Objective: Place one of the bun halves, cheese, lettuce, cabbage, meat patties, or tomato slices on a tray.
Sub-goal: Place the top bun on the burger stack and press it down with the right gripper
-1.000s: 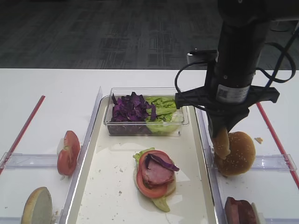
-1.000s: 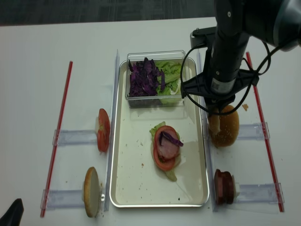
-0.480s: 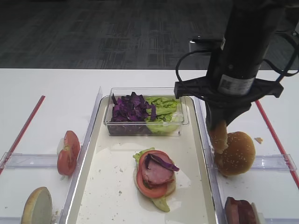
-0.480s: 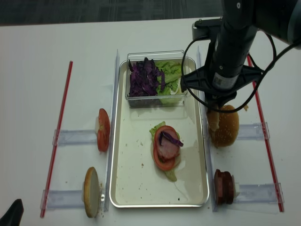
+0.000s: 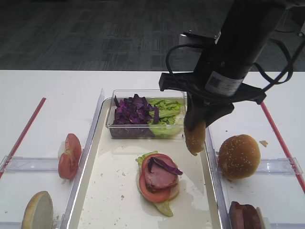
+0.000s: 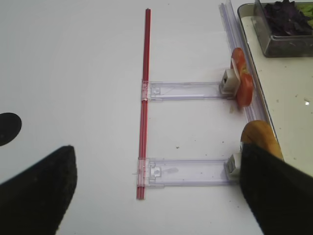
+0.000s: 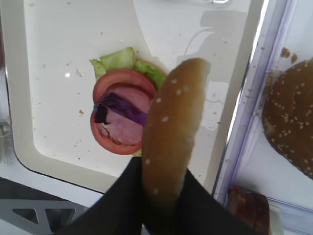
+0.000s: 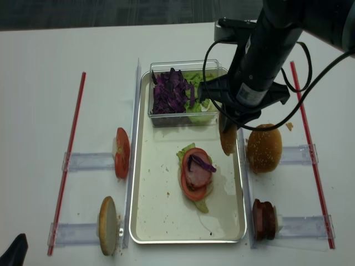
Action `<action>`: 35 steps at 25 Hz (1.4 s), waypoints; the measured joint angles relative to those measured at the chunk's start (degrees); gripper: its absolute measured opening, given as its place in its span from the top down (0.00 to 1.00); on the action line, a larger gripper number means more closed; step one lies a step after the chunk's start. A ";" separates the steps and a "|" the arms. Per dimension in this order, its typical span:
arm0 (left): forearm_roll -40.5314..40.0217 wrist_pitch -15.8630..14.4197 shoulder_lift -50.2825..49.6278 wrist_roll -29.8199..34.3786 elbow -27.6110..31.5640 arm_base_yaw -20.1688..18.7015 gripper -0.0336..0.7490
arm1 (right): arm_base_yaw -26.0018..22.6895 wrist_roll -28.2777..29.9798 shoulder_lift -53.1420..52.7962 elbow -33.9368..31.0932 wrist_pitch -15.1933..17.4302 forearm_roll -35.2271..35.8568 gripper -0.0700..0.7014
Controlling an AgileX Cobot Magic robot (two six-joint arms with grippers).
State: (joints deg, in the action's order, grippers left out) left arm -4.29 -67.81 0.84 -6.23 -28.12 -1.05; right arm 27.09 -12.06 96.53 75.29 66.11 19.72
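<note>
High view first: the right gripper (image 5: 196, 138) is clamped on a bun half (image 5: 195, 139), held on edge, and it has swung left from where it sat a second ago, when it was right up against the other bun (image 5: 239, 156) out on the right of the table. Now it hangs over the tray's (image 5: 109, 195) right rim, just right of the stack (image 5: 159, 177) of lettuce, tomato, meat and a bit of purple cabbage. So the pickup is done and it's mid-carry, I'd say; what's left is getting centred over the stack and laying the dome flat. Right wrist view: fingers (image 7: 122, 205) pinched tight on the bun half's lower edge, seeded crust facing the camera, the stack on the tray beyond it to the left. Left wrist view: the left gripper (image 6: 156, 196) has its fingers spread wide and empty, over bare table to the left of the tray. Realsense overhead: same story, the bun half has crossed from the right holder to just inside the tray's right rim, beside the stack.
</note>
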 joint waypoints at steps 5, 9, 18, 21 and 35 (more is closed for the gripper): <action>0.00 0.00 0.00 0.00 0.00 0.00 0.17 | 0.00 0.96 0.00 0.00 -0.47 1.41 0.69; 0.00 0.00 0.00 0.00 0.00 0.00 0.17 | 0.00 2.09 0.00 0.00 -1.99 3.70 0.69; 0.00 0.00 0.00 0.00 0.00 0.00 0.17 | -4.27 7.46 -2.03 -3.07 -3.97 11.21 0.69; 0.00 0.00 0.00 0.00 0.00 0.00 0.17 | -7.23 13.06 -3.30 -5.78 -3.97 17.61 0.69; 0.00 0.00 0.00 0.00 0.00 0.00 0.17 | -12.79 38.80 -4.59 -19.41 -5.62 49.28 0.69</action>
State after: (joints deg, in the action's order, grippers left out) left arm -4.29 -67.81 0.84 -6.23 -28.12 -1.05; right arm 14.31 26.73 91.94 55.88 60.48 69.00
